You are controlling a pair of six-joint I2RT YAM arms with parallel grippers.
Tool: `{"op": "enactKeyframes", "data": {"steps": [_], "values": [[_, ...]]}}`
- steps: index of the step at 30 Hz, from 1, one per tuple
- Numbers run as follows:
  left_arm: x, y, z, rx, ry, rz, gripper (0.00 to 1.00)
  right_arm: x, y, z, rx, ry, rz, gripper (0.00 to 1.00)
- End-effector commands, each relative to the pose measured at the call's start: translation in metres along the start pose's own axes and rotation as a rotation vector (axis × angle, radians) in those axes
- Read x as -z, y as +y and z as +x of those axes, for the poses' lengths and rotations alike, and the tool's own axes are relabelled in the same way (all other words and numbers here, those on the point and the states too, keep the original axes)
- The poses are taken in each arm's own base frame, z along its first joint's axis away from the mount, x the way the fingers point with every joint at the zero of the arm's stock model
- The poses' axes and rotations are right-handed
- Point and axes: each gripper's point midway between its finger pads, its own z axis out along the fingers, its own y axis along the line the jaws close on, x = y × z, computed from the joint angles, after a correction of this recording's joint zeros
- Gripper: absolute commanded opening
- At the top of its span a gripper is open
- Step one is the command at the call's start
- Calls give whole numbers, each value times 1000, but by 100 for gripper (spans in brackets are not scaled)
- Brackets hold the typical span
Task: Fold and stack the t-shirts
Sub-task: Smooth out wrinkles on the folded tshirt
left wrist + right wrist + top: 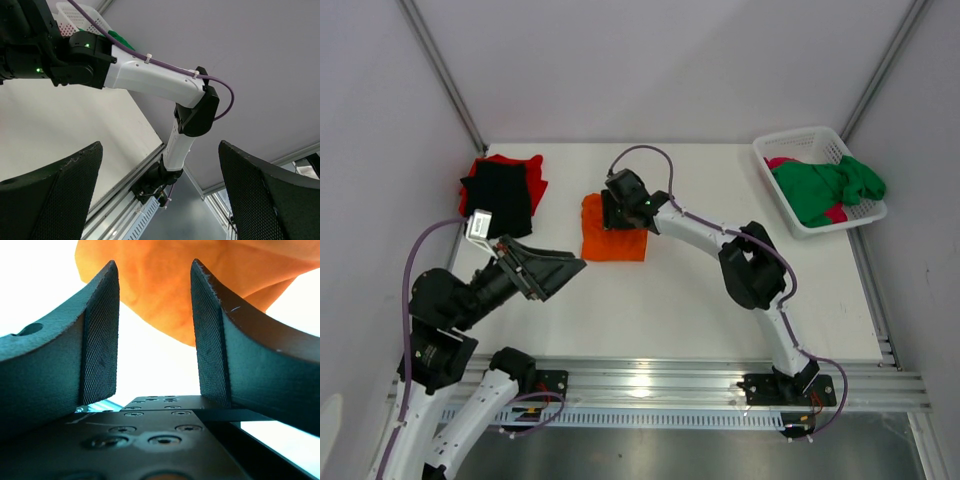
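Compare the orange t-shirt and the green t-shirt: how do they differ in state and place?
The orange t-shirt is folded into a small rectangle; the green t-shirt is bunched up. The orange t-shirt lies on the table; the green t-shirt sits in the white basket, over a pink t-shirt. Both are plain cloth.

Wht table, gry walls

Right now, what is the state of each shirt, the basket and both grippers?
orange t-shirt: folded, on the table
black t-shirt: folded, on the red t-shirt
red t-shirt: under the black one
green t-shirt: bunched in the basket
pink t-shirt: bunched in the basket
basket: upright
left gripper: open, empty
right gripper: open, empty, at the orange t-shirt
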Motion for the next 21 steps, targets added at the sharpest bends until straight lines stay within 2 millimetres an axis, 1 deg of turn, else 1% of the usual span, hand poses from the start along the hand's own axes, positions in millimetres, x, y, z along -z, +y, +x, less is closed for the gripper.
{"op": "enactKeyframes", "data": {"steps": [1,4,6,9,11,15,18,21], "values": [[1,-4,0,5,-7,26,100,37,27,-22,6,-43,-73,53],[1,-1,1,11,-9,21,99,42,36,-20,30,-70,-103,54],[1,0,2,16,-5,16,99,40,40,-22,29,-80,-114,54],[1,2,3,21,0,7,100,32,38,-19,24,-59,-100,53],[1,2,4,22,4,4,99,25,35,-12,24,-43,-92,54],[5,-1,1,15,-7,1,100,19,29,-3,13,-24,-81,53],[6,-1,1,9,-11,-6,100,18,31,-2,16,-21,-91,53],[6,-1,0,10,-11,-12,100,12,30,3,17,-2,-90,54]]}}
